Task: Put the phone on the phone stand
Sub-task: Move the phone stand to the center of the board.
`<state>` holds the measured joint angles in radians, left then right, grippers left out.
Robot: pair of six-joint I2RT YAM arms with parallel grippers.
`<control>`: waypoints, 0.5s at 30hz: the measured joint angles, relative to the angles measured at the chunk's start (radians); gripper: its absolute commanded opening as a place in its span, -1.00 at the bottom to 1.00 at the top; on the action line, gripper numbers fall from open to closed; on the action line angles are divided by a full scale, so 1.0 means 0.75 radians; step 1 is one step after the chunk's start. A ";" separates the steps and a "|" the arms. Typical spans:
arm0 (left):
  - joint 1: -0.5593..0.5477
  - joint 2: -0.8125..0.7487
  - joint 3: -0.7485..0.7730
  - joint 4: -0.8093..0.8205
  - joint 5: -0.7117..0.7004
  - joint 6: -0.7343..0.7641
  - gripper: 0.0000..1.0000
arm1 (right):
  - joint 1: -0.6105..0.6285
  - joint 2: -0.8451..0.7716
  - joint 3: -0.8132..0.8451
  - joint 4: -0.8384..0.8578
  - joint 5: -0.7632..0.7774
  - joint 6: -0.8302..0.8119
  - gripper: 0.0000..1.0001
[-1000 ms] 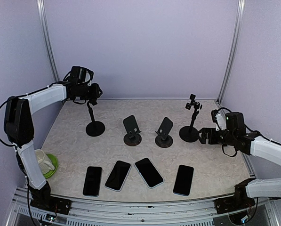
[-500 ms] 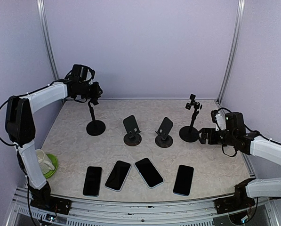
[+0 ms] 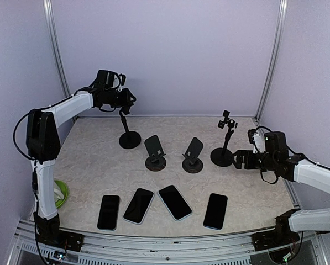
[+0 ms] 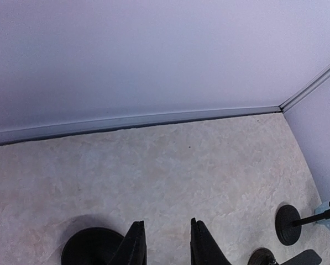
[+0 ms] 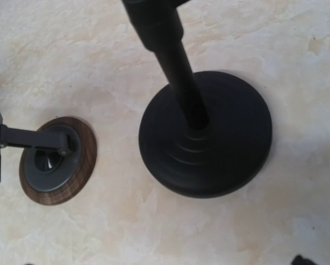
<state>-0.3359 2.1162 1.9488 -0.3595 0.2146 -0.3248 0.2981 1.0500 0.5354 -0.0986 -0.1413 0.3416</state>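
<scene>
Several dark phones lie in a row near the front edge, from the leftmost phone (image 3: 108, 212) to the rightmost phone (image 3: 215, 211). My left gripper (image 3: 124, 105) is shut on the top of a black pole phone stand (image 3: 130, 139) at the back left. In the left wrist view its fingertips (image 4: 138, 234) stand a little apart above the table, with that stand's round base (image 4: 93, 248) beside them. My right gripper (image 3: 241, 159) is open, low, just right of the other pole stand (image 3: 224, 149). That stand's base (image 5: 206, 135) is in the middle of the right wrist view; my fingertips just show at the bottom edge there.
Two tilted plate stands (image 3: 155, 152) (image 3: 193, 154) sit mid-table between the pole stands; one has a wood-rimmed base (image 5: 57, 160). A green saucer with a cup (image 3: 58, 193) sits at the left edge. Walls close the back and sides.
My left gripper closed on the left pole stand's top and moved it right and toward the back wall. The right arm has not moved.
</scene>
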 measured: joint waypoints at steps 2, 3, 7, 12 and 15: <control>-0.002 0.054 0.068 0.027 0.061 -0.024 -0.55 | 0.000 -0.001 0.000 -0.001 0.000 0.000 1.00; -0.004 0.074 0.092 0.036 0.080 -0.036 -0.55 | 0.000 -0.002 0.000 -0.001 0.001 0.000 1.00; -0.025 0.175 0.233 0.050 0.134 -0.071 -0.54 | 0.000 -0.015 0.000 -0.001 0.003 0.000 1.00; -0.072 0.236 0.301 0.086 0.159 -0.092 -0.33 | 0.000 -0.022 0.000 -0.002 0.006 0.000 1.00; -0.097 0.237 0.306 0.121 0.167 -0.105 -0.09 | 0.000 -0.022 0.000 -0.001 0.007 0.000 1.00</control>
<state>-0.4088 2.2940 2.1780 -0.2691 0.3397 -0.4038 0.2981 1.0336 0.5354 -0.0994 -0.1364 0.3416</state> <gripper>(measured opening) 0.357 0.998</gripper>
